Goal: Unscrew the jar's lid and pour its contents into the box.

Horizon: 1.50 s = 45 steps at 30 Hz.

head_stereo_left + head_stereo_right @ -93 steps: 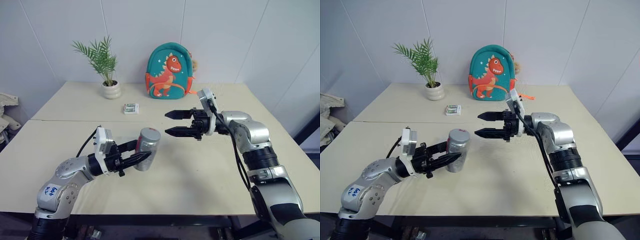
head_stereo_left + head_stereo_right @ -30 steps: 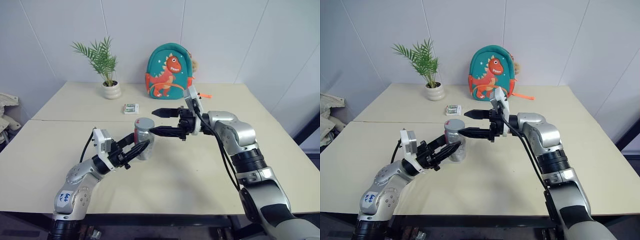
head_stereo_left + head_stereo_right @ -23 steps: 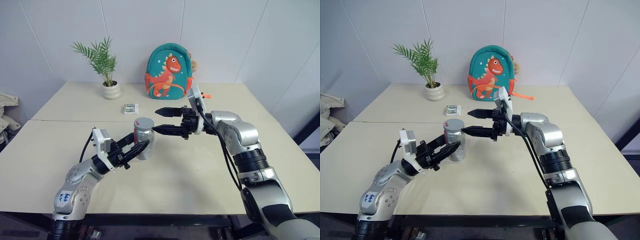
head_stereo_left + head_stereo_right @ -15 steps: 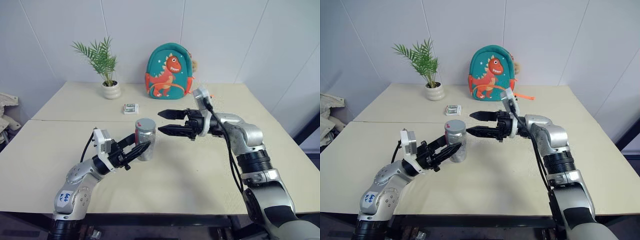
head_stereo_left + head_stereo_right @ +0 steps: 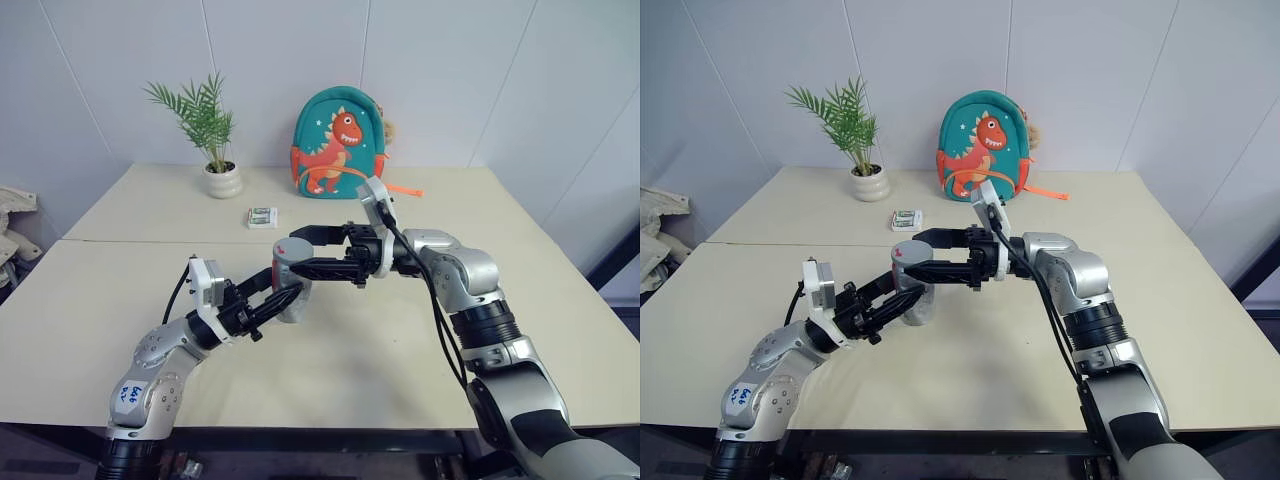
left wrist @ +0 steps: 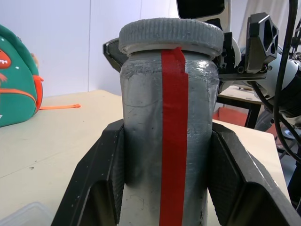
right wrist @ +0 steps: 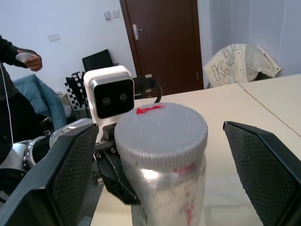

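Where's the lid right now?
Still on the jar, mid-table in the left eye view: the lid sits between the right gripper's open fingers, and the left gripper holds the jar body below.

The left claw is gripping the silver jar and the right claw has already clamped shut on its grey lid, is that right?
Not quite. The left claw does grip the jar, but the right claw is open, its fingers standing apart on either side of the lid, as the right wrist view shows.

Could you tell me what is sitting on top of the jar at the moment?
The grey lid, with a small red mark, caps the jar. The open right gripper straddles it. The lid covers the jar's mouth, so the inside cannot be seen.
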{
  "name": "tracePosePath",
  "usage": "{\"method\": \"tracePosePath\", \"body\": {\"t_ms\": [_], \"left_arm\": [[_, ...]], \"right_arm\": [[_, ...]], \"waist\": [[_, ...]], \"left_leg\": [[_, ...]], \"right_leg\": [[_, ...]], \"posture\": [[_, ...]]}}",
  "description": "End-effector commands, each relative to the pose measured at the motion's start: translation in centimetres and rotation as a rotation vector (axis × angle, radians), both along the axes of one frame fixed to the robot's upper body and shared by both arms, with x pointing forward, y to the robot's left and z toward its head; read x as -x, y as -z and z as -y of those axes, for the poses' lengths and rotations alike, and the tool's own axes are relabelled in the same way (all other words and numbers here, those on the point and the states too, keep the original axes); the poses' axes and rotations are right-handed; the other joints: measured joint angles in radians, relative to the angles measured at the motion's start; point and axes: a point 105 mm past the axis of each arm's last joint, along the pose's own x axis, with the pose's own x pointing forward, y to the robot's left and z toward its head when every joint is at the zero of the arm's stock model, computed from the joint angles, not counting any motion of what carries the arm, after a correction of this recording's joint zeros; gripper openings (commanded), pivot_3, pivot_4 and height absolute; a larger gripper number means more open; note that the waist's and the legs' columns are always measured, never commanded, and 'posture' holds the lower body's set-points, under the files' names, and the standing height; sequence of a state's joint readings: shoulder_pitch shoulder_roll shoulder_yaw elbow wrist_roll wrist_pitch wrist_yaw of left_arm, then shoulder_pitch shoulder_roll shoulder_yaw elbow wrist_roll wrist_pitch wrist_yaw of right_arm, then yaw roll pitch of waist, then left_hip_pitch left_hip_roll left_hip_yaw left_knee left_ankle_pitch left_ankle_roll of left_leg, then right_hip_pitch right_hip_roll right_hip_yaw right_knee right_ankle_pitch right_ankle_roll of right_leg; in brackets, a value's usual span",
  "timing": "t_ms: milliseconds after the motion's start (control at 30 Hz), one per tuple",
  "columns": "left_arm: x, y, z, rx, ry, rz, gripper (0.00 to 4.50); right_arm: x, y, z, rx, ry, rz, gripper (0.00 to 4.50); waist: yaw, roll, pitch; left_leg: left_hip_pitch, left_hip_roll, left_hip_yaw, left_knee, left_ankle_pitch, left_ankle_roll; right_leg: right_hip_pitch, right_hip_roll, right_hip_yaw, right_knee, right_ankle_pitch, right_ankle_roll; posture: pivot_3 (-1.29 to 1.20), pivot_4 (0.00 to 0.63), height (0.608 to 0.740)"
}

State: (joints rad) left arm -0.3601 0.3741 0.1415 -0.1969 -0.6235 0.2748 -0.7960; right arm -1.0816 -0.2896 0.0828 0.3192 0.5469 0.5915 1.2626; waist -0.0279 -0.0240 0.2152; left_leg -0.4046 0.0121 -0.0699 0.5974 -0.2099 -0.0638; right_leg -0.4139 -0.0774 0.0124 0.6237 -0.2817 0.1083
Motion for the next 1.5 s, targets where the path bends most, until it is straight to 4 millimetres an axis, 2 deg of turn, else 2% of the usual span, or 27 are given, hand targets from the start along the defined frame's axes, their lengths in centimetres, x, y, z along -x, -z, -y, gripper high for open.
{"method": "tracePosePath", "body": {"t_ms": [33, 333, 433, 567, 700, 867, 1000, 1067, 1167, 1233, 1333, 1433, 1500], "left_arm": [[0.6, -1.5, 0.3, -0.004, 0.019, 0.072, 1.99], [0.6, -1.4, 0.3, -0.002, 0.019, 0.069, 1.99], [0.6, -1.4, 0.4, -0.003, 0.024, 0.07, 1.99], [0.6, -1.4, 0.4, -0.009, 0.03, 0.069, 1.99], [0.6, -1.5, 0.3, -0.007, 0.026, 0.071, 1.99], [0.6, -1.4, 0.3, -0.01, 0.025, 0.069, 1.99], [0.7, -1.2, 0.0, -0.018, 0.022, 0.063, 1.99], [0.8, -1.1, -0.1, -0.02, 0.02, 0.062, 1.99], [0.9, -1.2, -0.3, -0.023, 0.015, 0.062, 1.99], [1.0, -1.3, -0.5, -0.025, 0.012, 0.064, 1.99], [1.2, -1.5, -0.8, -0.028, 0.008, 0.068, 1.99], [1.3, -1.8, -1.1, -0.029, 0.006, 0.072, 1.99], [1.3, -2.0, -1.1, -0.028, 0.007, 0.073, 1.99]], "right_arm": [[0.8, -1.3, -0.7, -0.018, -0.03, 0.066, 4.47], [0.9, -1.5, -0.9, -0.031, -0.041, 0.063, 4.47], [1.1, -1.6, -0.9, -0.042, -0.049, 0.06, 3.91], [1.3, -1.7, -1.0, -0.049, -0.062, 0.063, 2.58], [1.4, -2.0, -0.9, -0.064, -0.066, 0.055, 2.58], [2.0, -3.5, -0.7, -0.135, -0.102, 0.013, 2.58], [2.6, -6.5, 0.5, -0.269, -0.127, -0.047, 2.58], [2.4, -7.3, 1.4, -0.304, -0.1, -0.045, 2.58], [0.4, -7.6, 3.5, -0.346, 0.074, -0.009, 2.58], [-1.8, -6.7, 5.4, -0.331, 0.272, 0.055, 2.58], [-5.0, -3.5, 8.5, -0.204, 0.581, 0.231, 2.58], [-6.9, -0.1, 12.4, -0.136, 0.786, 0.282, 2.58], [-7.5, 1.9, 14.2, -0.09, 0.853, 0.27, 2.58]], "waist": [[0.0, 0.0, 0.0], [0.0, 0.0, 0.0], [-0.001, 0.0, 0.0], [0.0, 0.0, 0.0], [0.0, 0.0, 0.0], [0.0, 0.0, 0.0], [0.0, 0.0, 0.0], [0.0, 0.0, 0.0], [0.001, 0.0, 0.0], [0.001, 0.0, 0.0], [0.003, 0.0, 0.0], [0.002, 0.0, 0.0], [0.0, 0.0, 0.0]], "left_leg": [[0.0, 0.0, 0.0, 0.0, 0.0, 0.0], [0.0, 0.0, 0.0, 0.0, 0.0, 0.0], [0.0, 0.0, 0.0, 0.0, 0.0, 0.0], [0.0, 0.0, 0.0, 0.0, 0.0, 0.0], [0.0, 0.0, 0.0, 0.0, 0.0, 0.0], [0.0, 0.0, 0.0, 0.0, 0.0, 0.0], [0.0, 0.0, 0.0, 0.0, 0.0, 0.0], [0.0, 0.0, 0.0, 0.0, 0.0, 0.0], [0.0, 0.0, 0.0, 0.0, 0.0, 0.0], [0.0, 0.0, 0.0, 0.0, 0.0, 0.0], [0.0, 0.0, 0.0, 0.0, 0.0, 0.0], [-0.001, 0.0, 0.001, -0.001, 0.0, 0.0], [-0.001, 0.0, 0.002, -0.001, 0.0, 0.0]], "right_leg": [[0.0, 0.0, 0.0, 0.0, 0.0, 0.0], [0.0, 0.0, 0.0, 0.0, 0.0, 0.0], [0.0, 0.0, 0.0, 0.0, 0.0, 0.0], [0.0, 0.0, 0.0, 0.0, 0.0, 0.0], [0.0, 0.0, 0.0, 0.0, 0.0, 0.0], [0.0, 0.0, 0.0, 0.0, 0.0, 0.0], [0.0, 0.0, 0.0, 0.001, 0.0, 0.0], [0.0, 0.0, 0.0, 0.001, 0.0, 0.0], [0.0, 0.0, 0.0, 0.0, 0.0, 0.0], [0.0, 0.0, 0.0, -0.001, 0.0, 0.0], [0.0, 0.0, 0.0, -0.002, 0.0, 0.0], [0.0, 0.0, 0.001, -0.002, 0.0, 0.0], [0.0, 0.0, 0.002, -0.002, 0.0, 0.0]], "posture": [[0.0, 0.15, 0.74], [0.0, 0.15, 0.74], [0.0, 0.15, 0.74], [0.0, 0.15, 0.74], [0.0, 0.15, 0.74], [0.0, 0.15, 0.74], [0.0, 0.15, 0.74], [0.0, 0.15, 0.74], [0.0, 0.15, 0.74], [0.0, 0.15, 0.74], [0.0, 0.15, 0.74], [0.0, 0.15, 0.74], [0.0, 0.15, 0.74]]}}
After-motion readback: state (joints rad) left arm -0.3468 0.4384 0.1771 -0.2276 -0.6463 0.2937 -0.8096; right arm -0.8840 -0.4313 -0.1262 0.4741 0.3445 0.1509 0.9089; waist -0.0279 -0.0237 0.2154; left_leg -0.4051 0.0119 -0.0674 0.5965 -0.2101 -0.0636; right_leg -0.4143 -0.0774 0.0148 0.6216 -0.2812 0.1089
